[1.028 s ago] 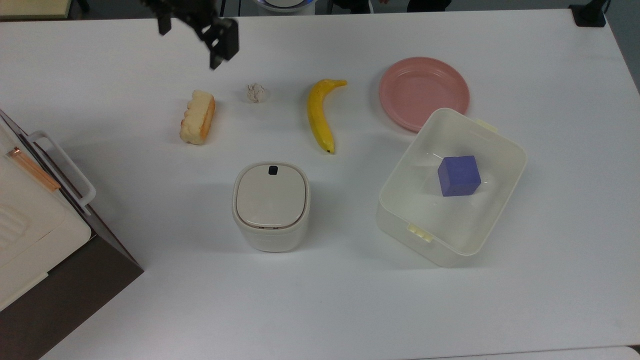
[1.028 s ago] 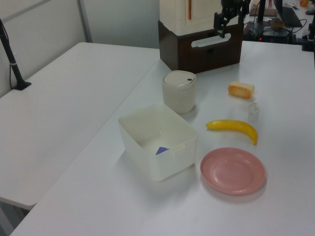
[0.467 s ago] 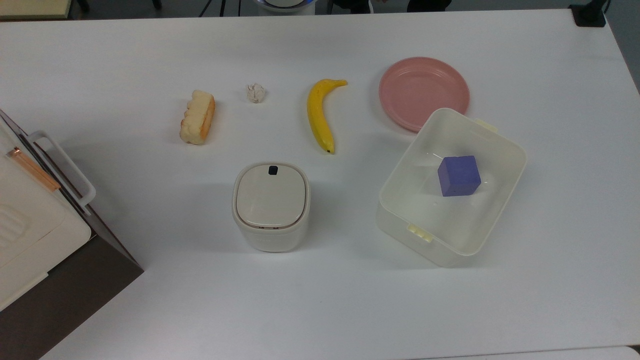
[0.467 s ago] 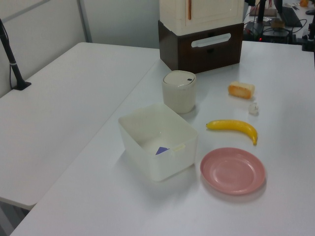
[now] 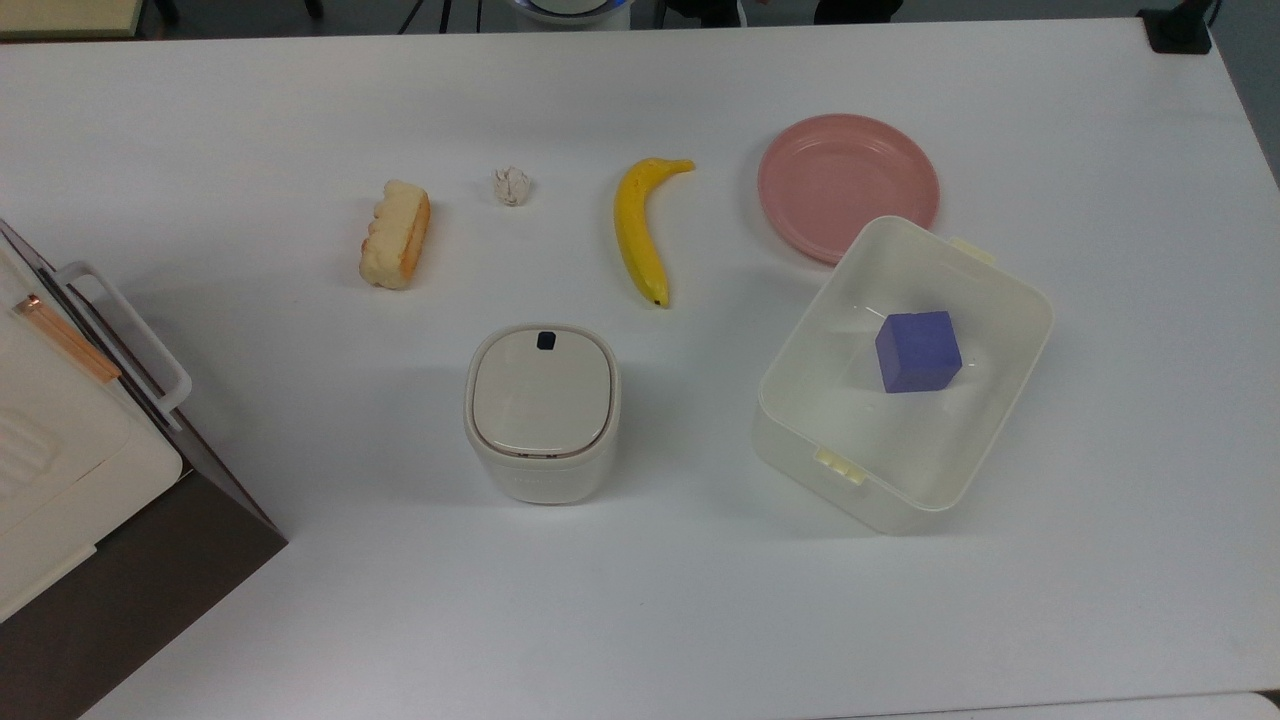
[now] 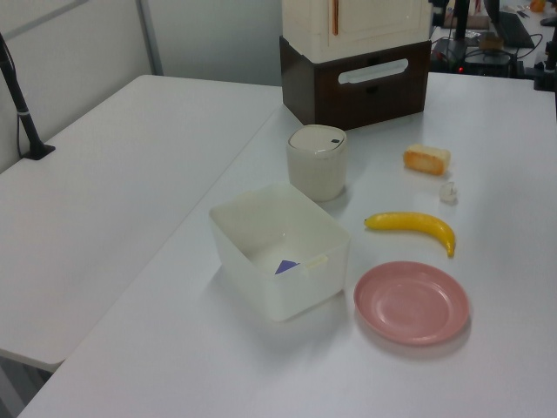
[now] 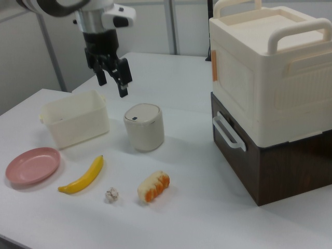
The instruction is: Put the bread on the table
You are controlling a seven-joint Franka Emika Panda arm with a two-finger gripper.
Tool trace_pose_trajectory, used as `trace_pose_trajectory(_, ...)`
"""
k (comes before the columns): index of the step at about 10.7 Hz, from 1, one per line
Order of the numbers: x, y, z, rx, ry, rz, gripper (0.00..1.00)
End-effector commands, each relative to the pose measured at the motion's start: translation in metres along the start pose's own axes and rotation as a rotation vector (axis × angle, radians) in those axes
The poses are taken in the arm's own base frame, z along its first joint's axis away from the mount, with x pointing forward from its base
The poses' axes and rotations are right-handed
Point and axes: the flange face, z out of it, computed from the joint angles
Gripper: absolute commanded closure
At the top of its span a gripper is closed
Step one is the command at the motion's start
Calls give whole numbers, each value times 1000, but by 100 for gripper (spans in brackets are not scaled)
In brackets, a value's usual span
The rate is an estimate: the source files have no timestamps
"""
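The bread [image 5: 397, 235] lies on the white table [image 5: 300, 600], a small oblong roll with a pale top and orange-brown sides. It sits in the top view's upper left, near a paper ball. The left view has the bread [image 6: 426, 159] in front of the stacked boxes, and the right view has the bread [image 7: 153, 187] near the front. In the right view my gripper [image 7: 112, 87] hangs open and empty, high above the table. It is up and to the right view's left of the bread, well apart from it.
A paper ball [image 5: 511, 186], a banana [image 5: 640, 230] and a pink plate [image 5: 847, 185] lie in a row beside the bread. A lidded cream bin [image 5: 541, 410] and a clear tub [image 5: 900, 375] holding a purple cube [image 5: 917, 351] stand nearer. Stacked boxes [image 7: 270, 98] fill one side.
One second ago the gripper showed at the upper edge of the top and left views; it has since risen out of both. The bread and other objects have not moved.
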Motion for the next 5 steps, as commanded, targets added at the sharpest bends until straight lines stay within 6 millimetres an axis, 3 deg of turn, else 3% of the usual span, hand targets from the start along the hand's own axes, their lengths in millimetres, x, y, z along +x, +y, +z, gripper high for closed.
trace_pose_trajectory(1, -1, -3, 17, 18, 11, 23, 0)
trace_pose_trajectory(5, 2, -11, 27, 16, 13, 9, 0)
